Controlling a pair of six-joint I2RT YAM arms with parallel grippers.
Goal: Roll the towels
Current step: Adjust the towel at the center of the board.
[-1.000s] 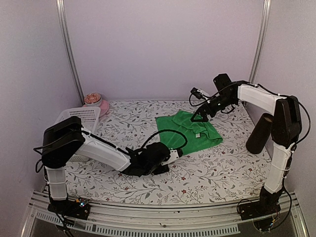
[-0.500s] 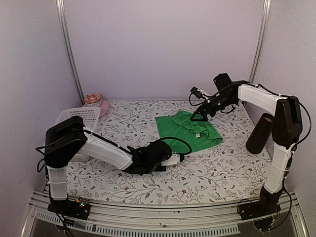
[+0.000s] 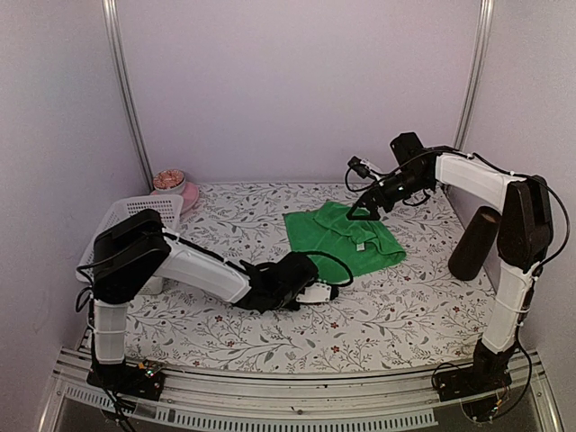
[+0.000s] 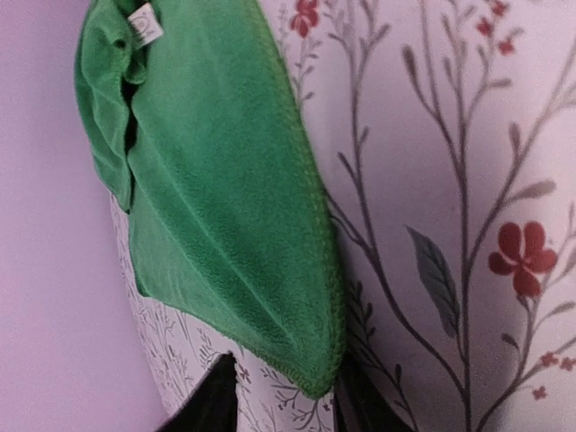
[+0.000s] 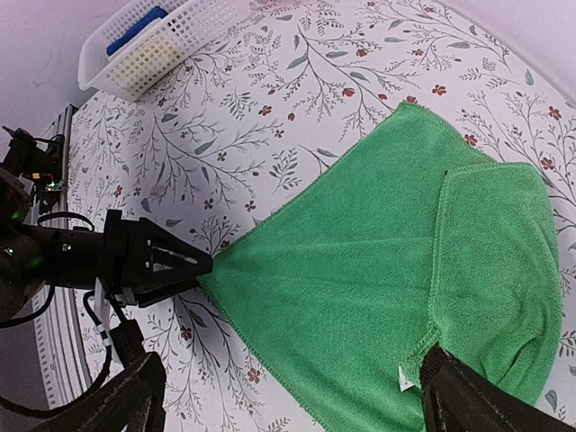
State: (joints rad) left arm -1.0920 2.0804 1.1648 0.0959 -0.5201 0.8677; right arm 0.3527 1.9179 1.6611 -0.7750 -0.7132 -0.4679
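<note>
One green towel (image 3: 346, 236) lies flat on the floral cloth, its right part folded over, with a small white tag (image 5: 405, 381) at the fold's edge. My left gripper (image 3: 329, 286) lies low on the table at the towel's near-left corner. In the left wrist view that corner (image 4: 310, 378) pokes between the two black fingers (image 4: 211, 407). A strip of tablecloth still shows between one finger and the towel, so the jaws stand partly closed but not shut. My right gripper (image 3: 364, 212) hovers open above the towel's far side, holding nothing.
A white mesh basket (image 3: 135, 216) at the far left holds a blue and a pale yellow item (image 5: 148, 54). A pink bowl (image 3: 175, 189) stands behind it. A dark cylinder (image 3: 474, 243) leans at the right wall.
My left gripper has slid right along the table to the towel's near corner and its jaws have narrowed around it. The right arm has hardly moved.
</note>
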